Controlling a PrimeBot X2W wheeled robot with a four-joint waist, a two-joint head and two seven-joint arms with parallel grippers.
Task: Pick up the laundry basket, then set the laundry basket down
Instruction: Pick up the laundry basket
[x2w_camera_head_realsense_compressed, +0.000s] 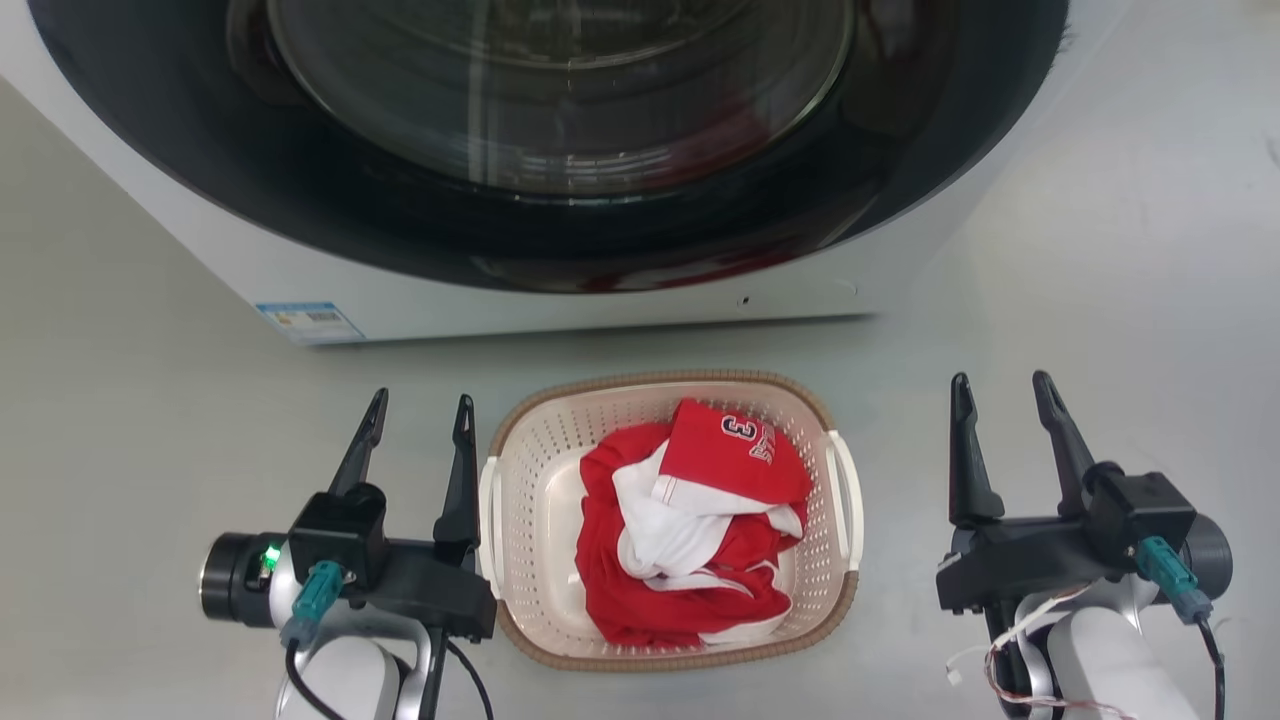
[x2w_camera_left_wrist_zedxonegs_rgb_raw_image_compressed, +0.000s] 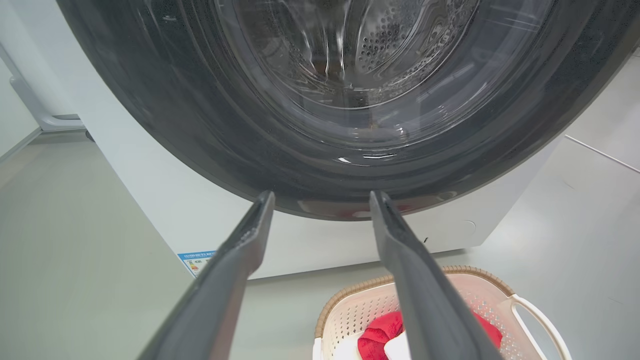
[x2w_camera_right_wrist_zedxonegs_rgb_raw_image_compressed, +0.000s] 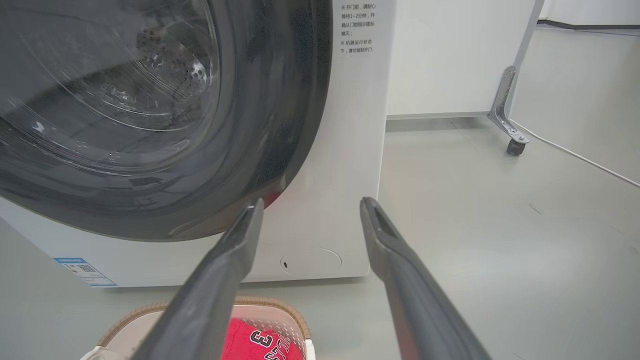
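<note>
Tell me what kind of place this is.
Probably a laundry room, or a test space set up as one: a front-loading washer stands on a bare grey floor, with a laundry basket of red and white clothes in front of it.

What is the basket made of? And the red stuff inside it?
The laundry basket looks like cream plastic: smooth, stiff walls punched with neat rows of holes. Its brown rim looks woven, but may be moulded plastic too. The red and white clothes look like soft fabric: they crumple and fold.
</note>
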